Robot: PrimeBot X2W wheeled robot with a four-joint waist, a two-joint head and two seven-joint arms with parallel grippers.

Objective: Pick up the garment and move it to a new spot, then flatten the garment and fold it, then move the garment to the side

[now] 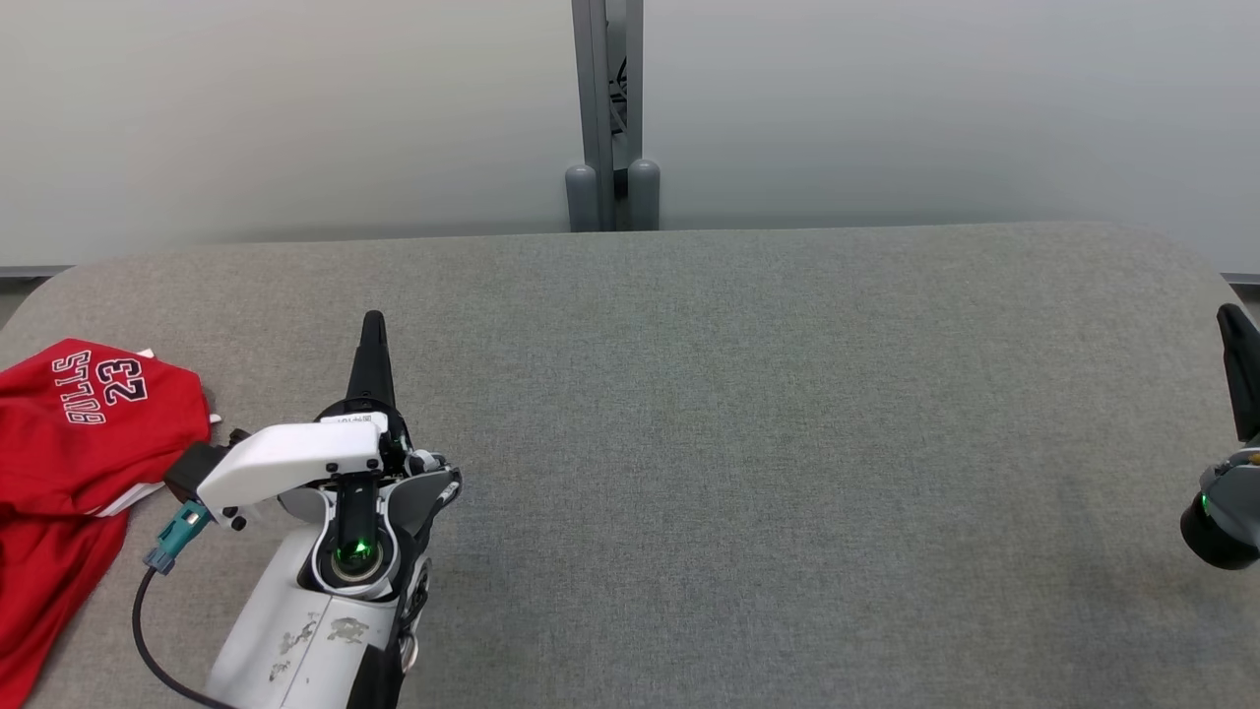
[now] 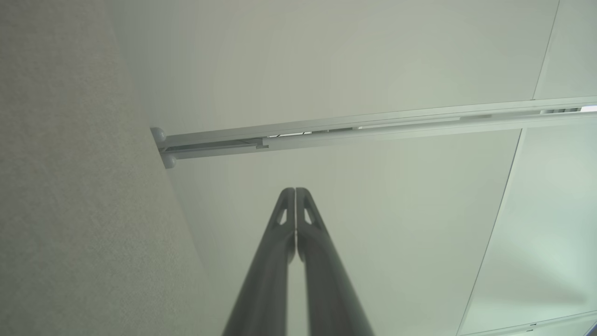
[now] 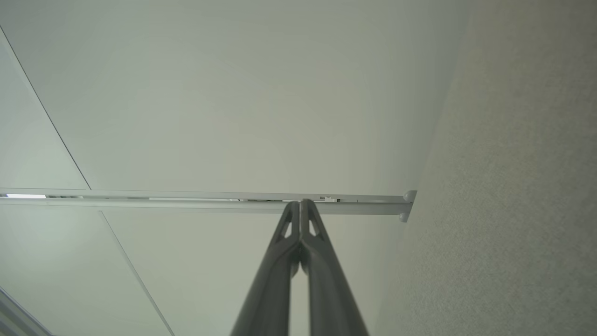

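One red basketball jersey (image 1: 69,433) is lying bunched at the left end of the desk (image 1: 738,443), just beside the left arm (image 1: 295,611), with part of it running out of the head view. It is looking light, limp and probably slick, so it is likely going to sag and slide. A pinch at a shoulder strap or hem seam seems the safest hold. Left jaws are pressing fully together, holding nothing and pointing away across the desk. Right jaws, at the far right edge, are likewise closed and empty. Grey felt-like cloth is covering the desk, probably offering some grip. Pale wall panels (image 1: 295,108) and a grey post (image 1: 605,98) are standing behind.
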